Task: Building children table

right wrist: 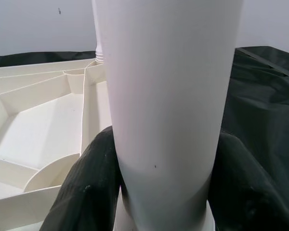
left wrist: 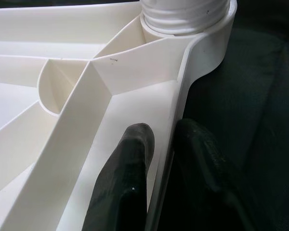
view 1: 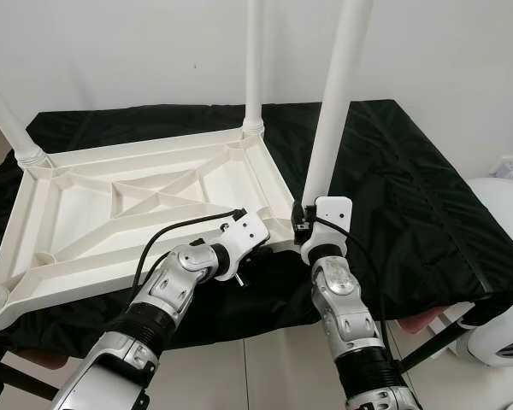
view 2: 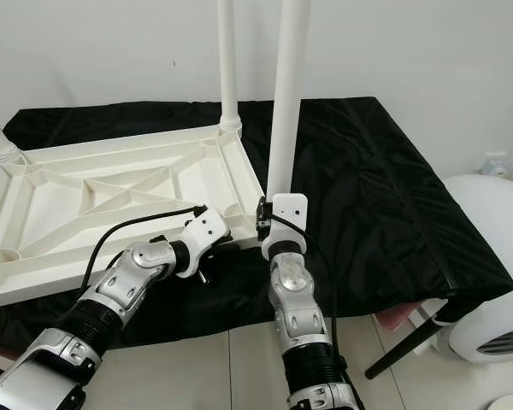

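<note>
Ahead of me stands a plain white wall (view 1: 137, 51), evenly lit, with no strong shadows on it. Below it my bench (view 2: 385, 213) is draped in a wrinkled black cloth (view 1: 410, 196) that hangs over the near edge. A dark slanted leg (view 2: 402, 346) of the bench shows under its right corner. The floor (view 2: 239, 367) is pale tile with thin grout lines. To my right, just beside the bench, sits a rounded white appliance (view 2: 496, 282) with a slatted vent low on its side, and something pink (view 2: 393, 318) peeks out beneath the cloth.
</note>
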Robot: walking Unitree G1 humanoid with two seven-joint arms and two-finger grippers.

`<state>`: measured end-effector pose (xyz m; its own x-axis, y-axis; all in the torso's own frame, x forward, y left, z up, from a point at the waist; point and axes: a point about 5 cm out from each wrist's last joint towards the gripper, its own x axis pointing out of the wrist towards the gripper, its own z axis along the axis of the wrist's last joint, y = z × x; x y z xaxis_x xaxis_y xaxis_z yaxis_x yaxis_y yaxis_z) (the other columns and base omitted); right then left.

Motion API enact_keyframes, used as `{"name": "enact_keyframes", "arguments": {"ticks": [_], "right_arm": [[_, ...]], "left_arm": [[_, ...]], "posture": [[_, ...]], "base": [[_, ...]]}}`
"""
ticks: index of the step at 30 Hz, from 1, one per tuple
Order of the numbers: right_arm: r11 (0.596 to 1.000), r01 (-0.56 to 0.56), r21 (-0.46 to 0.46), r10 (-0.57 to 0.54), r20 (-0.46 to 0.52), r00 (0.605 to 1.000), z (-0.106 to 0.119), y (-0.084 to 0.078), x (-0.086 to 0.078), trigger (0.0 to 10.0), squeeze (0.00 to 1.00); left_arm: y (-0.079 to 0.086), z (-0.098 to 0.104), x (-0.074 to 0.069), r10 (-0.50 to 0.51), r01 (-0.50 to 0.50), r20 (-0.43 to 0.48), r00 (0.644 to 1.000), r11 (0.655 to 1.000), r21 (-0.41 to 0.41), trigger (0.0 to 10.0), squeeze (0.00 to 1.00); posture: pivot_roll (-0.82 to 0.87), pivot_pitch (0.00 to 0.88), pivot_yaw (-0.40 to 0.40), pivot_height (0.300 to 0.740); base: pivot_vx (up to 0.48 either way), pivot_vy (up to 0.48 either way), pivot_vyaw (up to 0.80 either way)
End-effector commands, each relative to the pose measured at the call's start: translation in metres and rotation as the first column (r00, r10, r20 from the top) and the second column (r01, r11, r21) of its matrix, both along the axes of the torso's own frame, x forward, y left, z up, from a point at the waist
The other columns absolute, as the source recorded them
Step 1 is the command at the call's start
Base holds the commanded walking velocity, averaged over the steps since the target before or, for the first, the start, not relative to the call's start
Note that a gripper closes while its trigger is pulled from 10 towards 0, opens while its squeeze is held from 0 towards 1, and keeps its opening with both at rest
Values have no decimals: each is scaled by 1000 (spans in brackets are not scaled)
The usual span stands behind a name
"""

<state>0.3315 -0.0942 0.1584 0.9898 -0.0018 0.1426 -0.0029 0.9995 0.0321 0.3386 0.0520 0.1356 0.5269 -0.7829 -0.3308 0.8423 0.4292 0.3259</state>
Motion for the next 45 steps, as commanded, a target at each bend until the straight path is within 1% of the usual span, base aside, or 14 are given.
{"name": "enact_keyframes", "arguments": {"ticks": [1,4,5,6,7,16,25,32,33,36,39,41,42,45], "right_arm": [[1000,5,-1,-5,-55,998,-6,3,3,0,0],[1000,15,-4,-15,-56,998,-6,2,3,0,0],[1000,15,-1,-15,-62,998,-7,1,3,8392,0],[1000,15,-1,-15,-62,998,-7,1,3,8392,0],[1000,15,16,-14,-66,998,-8,1,3,10000,1000],[1000,20,14,-19,-65,998,-9,-2,3,10000,1000],[998,-65,-22,65,-7,998,-2,-41,6,10000,1000],[988,-148,-37,149,30,988,6,-52,6,10000,1000],[975,-215,-53,217,39,975,8,-56,4,10000,0],[902,-413,-122,418,13,909,8,-61,0,10000,0],[902,-413,-122,418,13,909,8,-61,0,10000,0],[808,-567,-158,567,-52,822,4,-69,-3,10000,0],[808,-567,-158,567,-52,822,4,-69,-3,10000,0],[734,-665,-139,656,-107,747,5,-81,0,10000,0]], "left_arm": [[-20,-9,-13,-123,124,-34,992,992,24,10000,0],[-20,-9,-13,-123,124,-35,992,992,24,10000,0],[-20,-9,-13,-122,123,-34,992,992,24,10000,0],[-20,-9,-13,-122,123,-34,992,992,24,10000,0],[-20,-9,-14,-122,123,-34,992,992,23,10000,0],[-20,-9,-14,-123,123,-35,992,992,22,10000,0],[-19,-9,-13,-116,116,-35,993,993,24,10000,0],[-18,-9,-12,-112,113,-34,993,993,24,10000,0],[-18,-9,-12,-111,112,-35,993,993,23,10000,0],[-18,-8,-11,-110,111,-35,993,994,21,10000,0],[-18,-8,-11,-110,111,-35,993,994,21,10000,0],[-18,-8,-11,-110,111,-35,993,994,22,10000,0],[-18,-8,-11,-110,111,-35,993,994,22,10000,0],[-18,-6,-10,-109,110,-33,993,994,24,10000,0]], "posture": [[-95,51,35,740],[-95,51,34,740],[-95,51,35,740],[-95,51,35,740],[-97,51,34,740],[-99,50,34,740],[-106,62,39,740],[-109,68,41,740],[-111,73,42,740],[-113,76,47,740],[-113,76,47,740],[-110,77,53,740],[-110,77,53,740],[-107,77,53,740]], "base": [[0,0,0],[0,0,0],[0,0,0],[0,0,0],[0,0,0],[0,0,0],[0,0,0],[0,0,0],[0,0,0],[0,0,0],[0,0,0],[0,0,0],[0,0,0],[0,0,0]]}}
